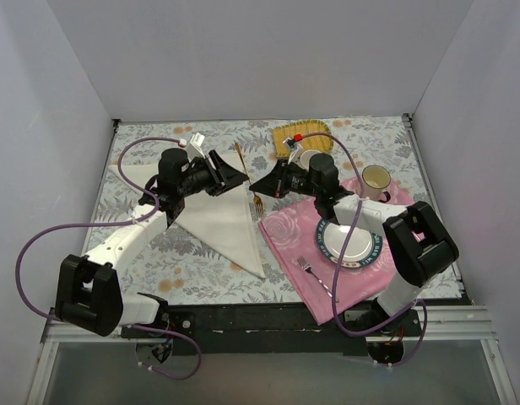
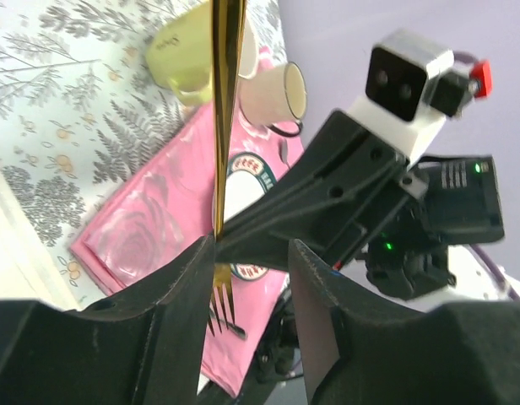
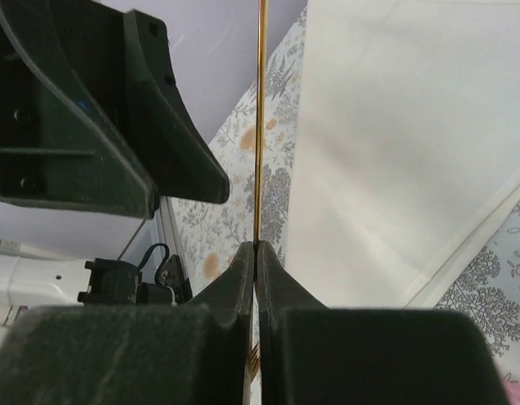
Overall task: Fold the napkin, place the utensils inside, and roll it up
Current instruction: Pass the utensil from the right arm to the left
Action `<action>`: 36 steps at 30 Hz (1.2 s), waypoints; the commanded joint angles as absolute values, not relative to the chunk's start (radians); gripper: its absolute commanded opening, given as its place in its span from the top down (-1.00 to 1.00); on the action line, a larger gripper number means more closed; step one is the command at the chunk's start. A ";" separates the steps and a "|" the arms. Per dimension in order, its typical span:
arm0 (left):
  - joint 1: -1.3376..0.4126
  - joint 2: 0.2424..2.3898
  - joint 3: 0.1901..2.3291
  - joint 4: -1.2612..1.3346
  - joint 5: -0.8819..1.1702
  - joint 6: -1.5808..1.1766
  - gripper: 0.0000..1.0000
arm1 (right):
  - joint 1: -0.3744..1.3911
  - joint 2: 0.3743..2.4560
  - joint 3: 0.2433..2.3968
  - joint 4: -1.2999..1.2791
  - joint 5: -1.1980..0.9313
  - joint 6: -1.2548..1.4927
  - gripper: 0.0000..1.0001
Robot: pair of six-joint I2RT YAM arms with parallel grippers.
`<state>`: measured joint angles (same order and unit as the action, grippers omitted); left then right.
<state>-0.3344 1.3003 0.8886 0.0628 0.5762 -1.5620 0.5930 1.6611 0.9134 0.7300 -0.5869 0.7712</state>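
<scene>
The cream napkin (image 1: pixel 218 221) lies folded into a triangle on the floral tablecloth, and it fills the right of the right wrist view (image 3: pixel 395 152). A gold fork (image 1: pixel 247 175) is held up over the napkin's right edge. My right gripper (image 1: pixel 260 186) is shut on the fork just above its tines, its jaws pressed together on the thin gold handle (image 3: pixel 260 126). My left gripper (image 1: pixel 237 175) faces it from the left, open. The gold fork (image 2: pixel 222 101) passes close along the left finger's inner side (image 2: pixel 188 287), with a wide gap to the other finger.
A pink rose placemat (image 1: pixel 302 221) on the right bears a blue-rimmed plate (image 1: pixel 371 250) and a silver fork (image 1: pixel 315 270). Behind it stand a cream mug (image 1: pixel 376 179), a white cup (image 1: pixel 304 159) and a yellow mat (image 1: pixel 295 133). White walls enclose the table.
</scene>
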 commanded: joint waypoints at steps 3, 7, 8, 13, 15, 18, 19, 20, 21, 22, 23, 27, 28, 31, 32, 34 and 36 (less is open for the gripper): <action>-0.368 1.299 0.951 -0.038 0.382 -1.532 0.27 | 0.629 1.597 0.971 0.627 -0.566 0.660 0.97; -0.388 1.312 0.963 -0.046 0.359 -1.536 0.32 | 0.646 1.603 0.992 0.597 -0.546 0.641 0.97; -0.399 1.313 0.965 -0.051 0.341 -1.532 0.34 | 0.649 1.606 0.994 0.597 -0.546 0.641 0.97; -0.419 1.312 0.980 -0.115 0.270 -1.505 0.42 | 0.664 1.606 1.002 0.577 -0.523 0.630 0.97; -0.417 1.310 0.979 -0.114 0.265 -1.505 0.44 | 0.667 1.612 1.009 0.571 -0.522 0.629 0.97; -0.419 1.322 0.988 -0.123 0.262 -1.499 0.45 | 0.670 1.614 1.012 0.568 -0.517 0.630 0.97; -0.422 1.325 0.995 -0.135 0.255 -1.494 0.45 | 0.672 1.612 1.009 0.568 -0.511 0.632 0.97; -0.429 1.325 0.997 -0.143 0.244 -1.483 0.42 | 0.672 1.612 1.011 0.566 -0.508 0.630 0.97; -0.433 1.324 0.999 -0.146 0.233 -1.477 0.39 | 0.672 1.611 1.011 0.566 -0.508 0.632 0.97; -0.440 1.324 1.000 -0.156 0.215 -1.470 0.36 | 0.673 1.611 1.009 0.566 -0.506 0.629 0.97; -0.442 1.324 1.000 -0.161 0.209 -1.459 0.36 | 0.673 1.612 1.011 0.566 -0.508 0.632 0.97; -0.460 1.328 1.002 -0.167 0.196 -1.448 0.41 | 0.672 1.609 1.003 0.565 -0.496 0.632 0.97; -0.471 1.328 1.005 -0.176 0.187 -1.445 0.42 | 0.672 1.606 1.005 0.563 -0.489 0.632 0.97; -0.497 1.324 1.015 -0.199 0.140 -1.425 0.37 | 0.672 1.598 1.003 0.557 -0.479 0.626 0.97; -0.502 1.321 1.017 -0.204 0.115 -1.421 0.34 | 0.672 1.595 1.008 0.551 -0.474 0.621 0.97; -0.512 1.309 1.014 -0.201 0.098 -1.416 0.32 | 0.672 1.594 1.009 0.546 -0.477 0.617 0.97; -0.512 1.312 1.014 -0.204 0.091 -1.417 0.33 | 0.672 1.594 1.015 0.545 -0.480 0.617 0.97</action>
